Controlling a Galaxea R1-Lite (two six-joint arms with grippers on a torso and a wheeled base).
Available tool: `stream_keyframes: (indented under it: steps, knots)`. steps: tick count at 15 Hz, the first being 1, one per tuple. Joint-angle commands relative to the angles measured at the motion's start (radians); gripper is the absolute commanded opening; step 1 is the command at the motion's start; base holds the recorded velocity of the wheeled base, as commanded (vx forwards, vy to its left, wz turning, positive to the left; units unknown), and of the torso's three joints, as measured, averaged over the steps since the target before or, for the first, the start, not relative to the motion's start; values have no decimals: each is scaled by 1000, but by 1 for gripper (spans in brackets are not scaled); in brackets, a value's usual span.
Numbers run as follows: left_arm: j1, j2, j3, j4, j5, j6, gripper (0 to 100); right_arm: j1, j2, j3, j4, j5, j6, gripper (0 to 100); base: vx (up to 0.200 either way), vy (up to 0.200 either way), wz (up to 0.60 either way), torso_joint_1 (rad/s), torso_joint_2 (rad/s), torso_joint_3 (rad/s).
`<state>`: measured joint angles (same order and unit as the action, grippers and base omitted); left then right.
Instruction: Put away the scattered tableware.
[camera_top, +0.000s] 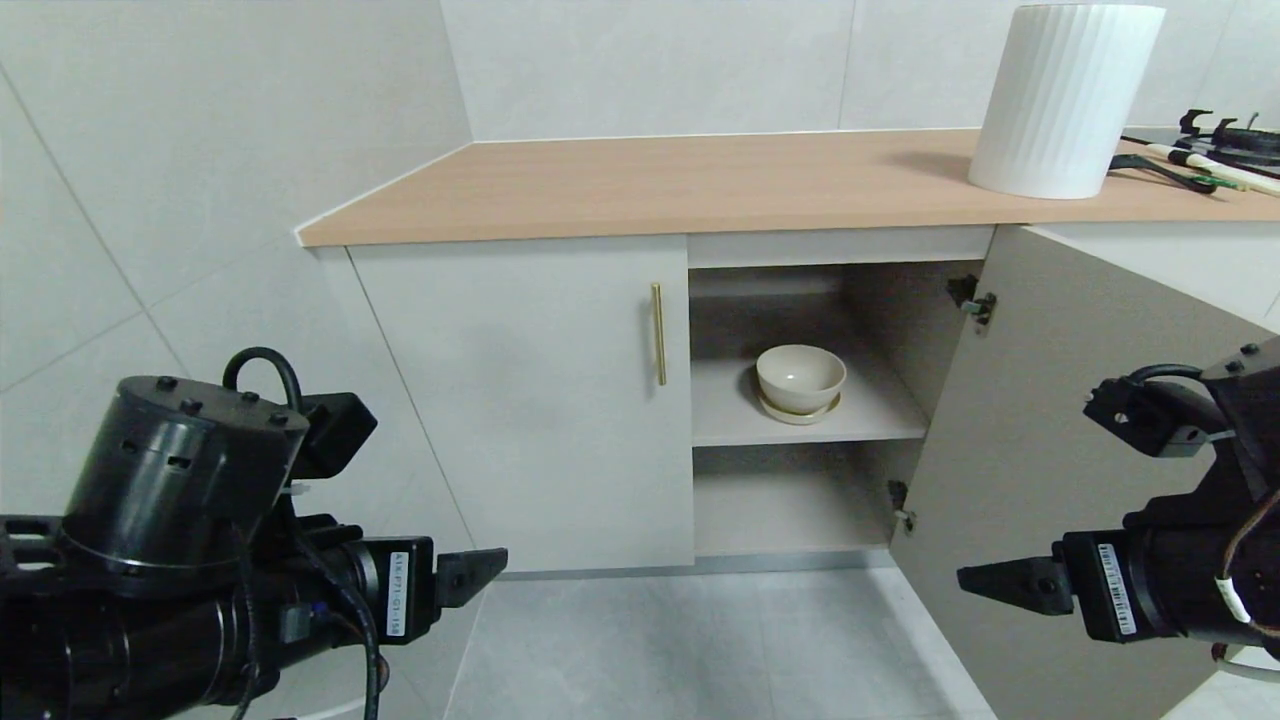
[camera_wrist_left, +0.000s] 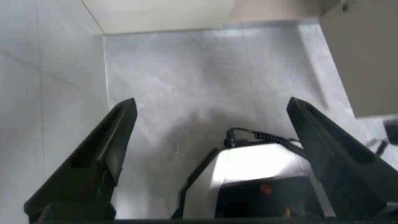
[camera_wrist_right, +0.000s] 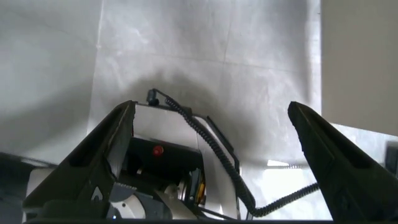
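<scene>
- Left gripper (camera_wrist_left: 211, 106): jaws spread wide, holding nothing, above the grey tiled floor (camera_wrist_left: 186, 62).
- Right gripper (camera_wrist_right: 211, 107): jaws wide apart, empty, just beside the open grey cabinet door (camera_top: 1010, 480).
- Cream ceramic bowl (camera_top: 800, 376) sits on a matching round saucer (camera_top: 798, 410) on the cabinet shelf (camera_top: 870, 415), ahead of and above both grippers, well apart from them.

Bright, even, diffuse, probably from overhead and rightward. Soft shadow on the bench (camera_top: 650, 185) left of the white cylinder (camera_top: 1060, 100). Dimmer inside the cabinet (camera_top: 890, 320), faint shade beside the bowl (camera_top: 800, 378). Pale sheen across the tiled floor (camera_wrist_left: 205, 74).
</scene>
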<state>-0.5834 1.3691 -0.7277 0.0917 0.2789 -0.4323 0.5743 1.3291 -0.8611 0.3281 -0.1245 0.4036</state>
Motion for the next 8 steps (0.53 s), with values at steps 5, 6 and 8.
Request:
stream_keyframes:
  steps: [5, 6, 8]
  knots:
    - [0, 11, 7, 0, -1, 1, 100, 4, 12, 4, 3, 0, -2, 100, 0, 0, 0, 0, 0, 0]
    - [0, 11, 8, 0, -1, 3, 100, 10, 12, 4, 5, -1, -2, 100, 0, 0, 0, 0, 0, 0]
    - [-7, 11, 10, 0, 0, 3, 100, 10, 8, 4, 8, -1, -2, 100, 0, 0, 0, 0, 0, 0]
